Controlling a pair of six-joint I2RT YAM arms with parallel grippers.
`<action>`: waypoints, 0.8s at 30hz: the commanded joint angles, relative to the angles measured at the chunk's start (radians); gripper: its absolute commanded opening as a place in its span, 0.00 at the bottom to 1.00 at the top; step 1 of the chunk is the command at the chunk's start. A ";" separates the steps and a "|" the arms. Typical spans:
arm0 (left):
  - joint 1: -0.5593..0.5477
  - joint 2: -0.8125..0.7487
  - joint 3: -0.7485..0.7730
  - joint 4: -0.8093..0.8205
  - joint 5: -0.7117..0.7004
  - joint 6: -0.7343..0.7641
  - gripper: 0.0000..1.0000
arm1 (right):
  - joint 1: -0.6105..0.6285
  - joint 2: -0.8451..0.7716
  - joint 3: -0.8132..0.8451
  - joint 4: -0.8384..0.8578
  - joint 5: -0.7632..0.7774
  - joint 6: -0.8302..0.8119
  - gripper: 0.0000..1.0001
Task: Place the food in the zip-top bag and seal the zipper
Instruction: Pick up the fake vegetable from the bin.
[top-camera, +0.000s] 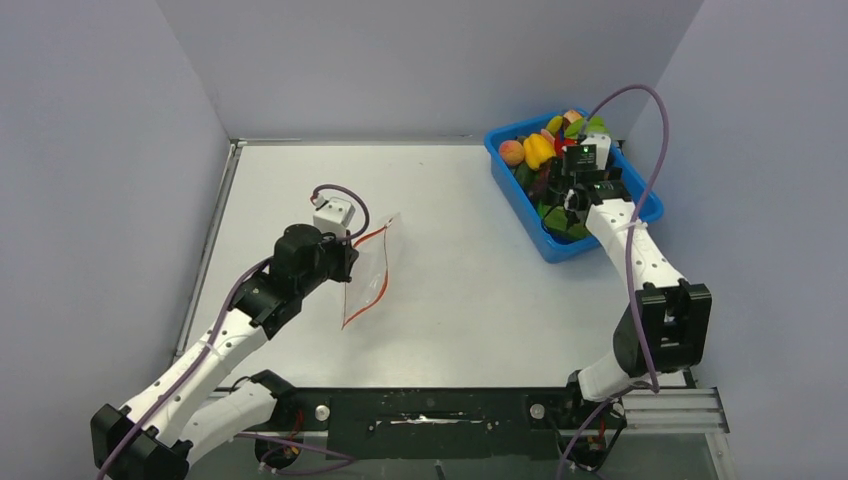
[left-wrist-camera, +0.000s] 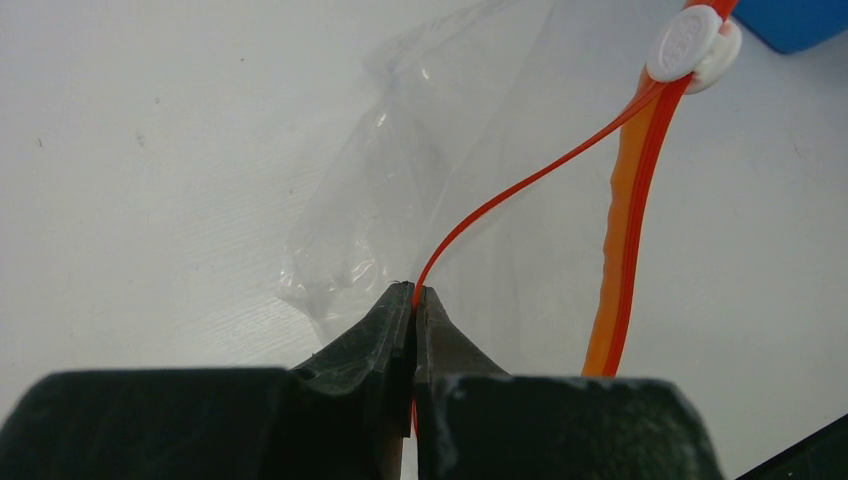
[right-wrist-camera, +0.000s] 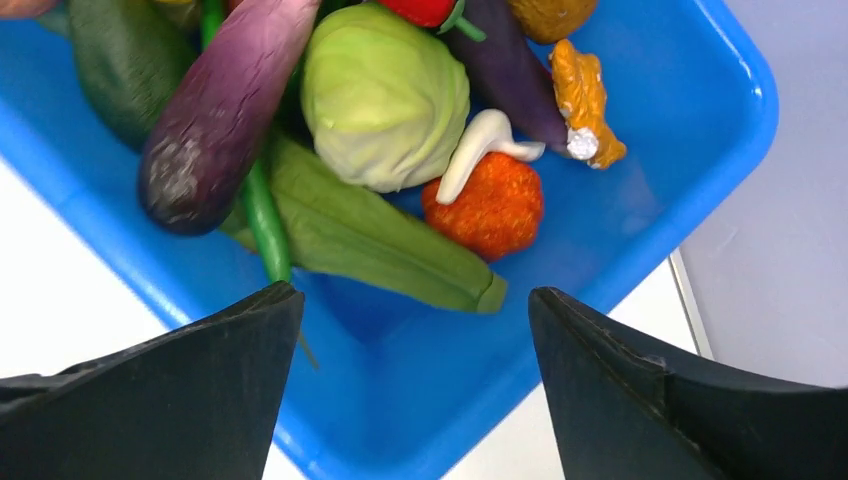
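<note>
Two arms reach over a white table (top-camera: 470, 290) between grey walls (top-camera: 100, 150): the left gripper (top-camera: 350, 262) holds a clear, crinkly zip-top bag (top-camera: 375, 285) mid-table; the right gripper (top-camera: 572, 200) hangs above a blue plastic tub (top-camera: 560, 248) of colourful toy food (top-camera: 535, 150). Left wrist view: jaws clamp one lip of the orange-red zipper (left-wrist-camera: 520, 185), bag mouth parted. Right wrist view: fingers (right-wrist-camera: 200, 390) spread wide, empty, over a pale green cabbage (right-wrist-camera: 385, 95) and purple eggplant (right-wrist-camera: 220, 110).
</note>
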 joint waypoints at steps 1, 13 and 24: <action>-0.003 -0.029 0.001 0.061 0.022 0.011 0.00 | -0.047 0.053 0.061 0.121 -0.030 -0.065 0.88; -0.002 -0.057 -0.002 0.061 0.015 0.014 0.00 | -0.118 0.256 0.141 0.210 -0.113 -0.192 0.90; -0.001 -0.082 -0.012 0.059 0.007 0.013 0.00 | -0.123 0.383 0.211 0.236 -0.158 -0.251 0.96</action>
